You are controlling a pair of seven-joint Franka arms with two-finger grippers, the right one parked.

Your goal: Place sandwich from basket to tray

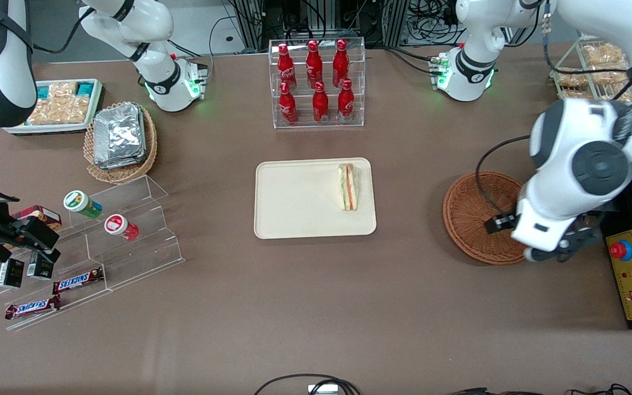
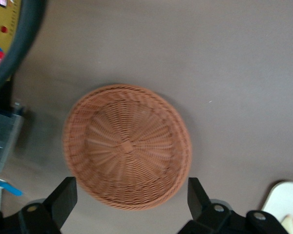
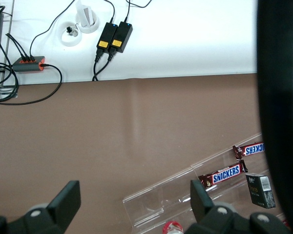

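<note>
The sandwich [image 1: 349, 186] lies on the cream tray [image 1: 294, 197], near the tray's edge toward the working arm's end. The reddish-brown wicker basket [image 1: 469, 214] is empty and stands beside the tray, toward the working arm's end. My left gripper [image 1: 564, 248] hangs above the basket. In the left wrist view the gripper [image 2: 131, 200] is open and empty, with the basket [image 2: 127, 146] below it and one black fingertip [image 2: 64, 195] on each flank. A corner of the tray [image 2: 283, 197] shows there too.
A clear rack of red bottles [image 1: 319, 82] stands farther from the front camera than the tray. A tan basket of foil packets [image 1: 121, 140], a white snack tray [image 1: 58, 104] and an acrylic stand [image 1: 129, 236] lie toward the parked arm's end. A yellow control box [image 1: 631, 274] is beside the basket.
</note>
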